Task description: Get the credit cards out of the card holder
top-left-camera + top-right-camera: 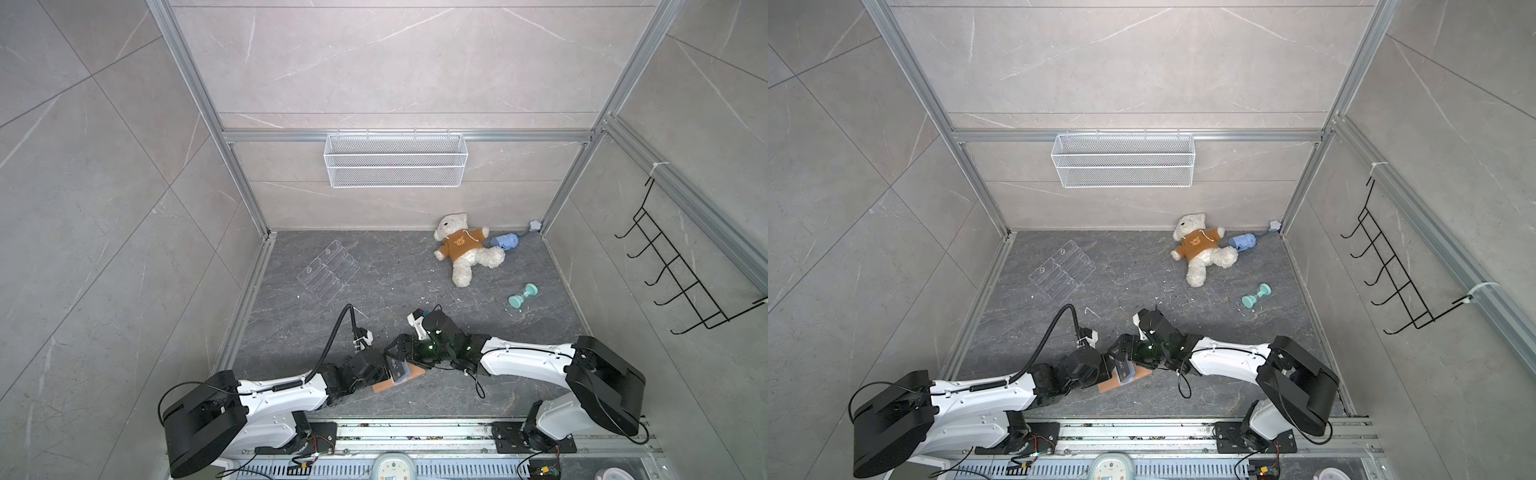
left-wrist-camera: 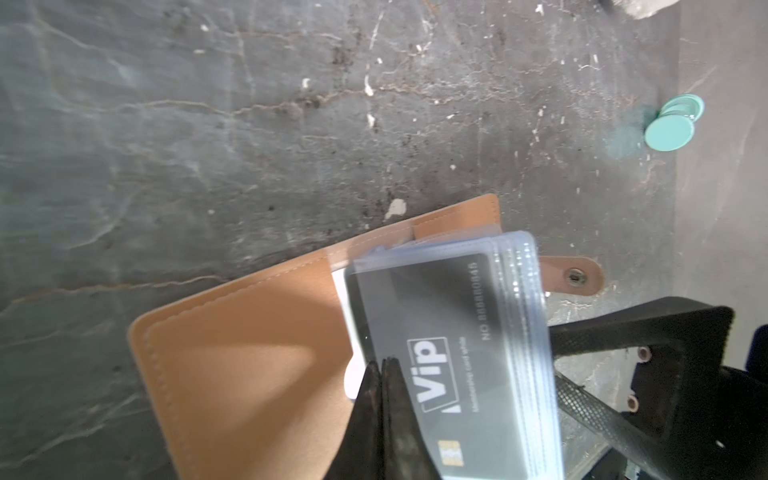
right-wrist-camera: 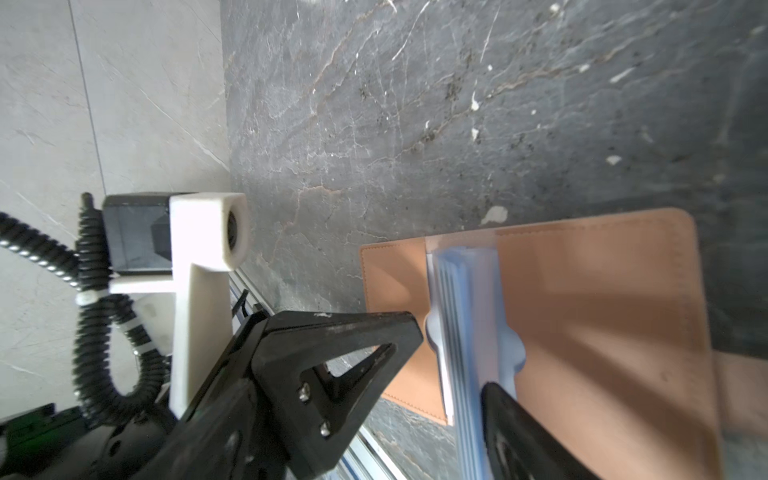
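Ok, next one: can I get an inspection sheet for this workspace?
Surface: dark grey marbled tabletop, pale crumbs scattered.
Job's things: card holder lies open; black Vip credit card not yet out of its sleeve.
Clutter: clear acrylic rack, teddy bear, blue canister, mint dumbbell toy.
Grippers: left gripper shut at the sleeve stack edge, grasp unclear; right gripper open beside the stack.
Cables: black corrugated conduit arches over left arm; thin cable loops under right arm.
Surroundings: white mesh basket on back wall, black hook rack on side wall.
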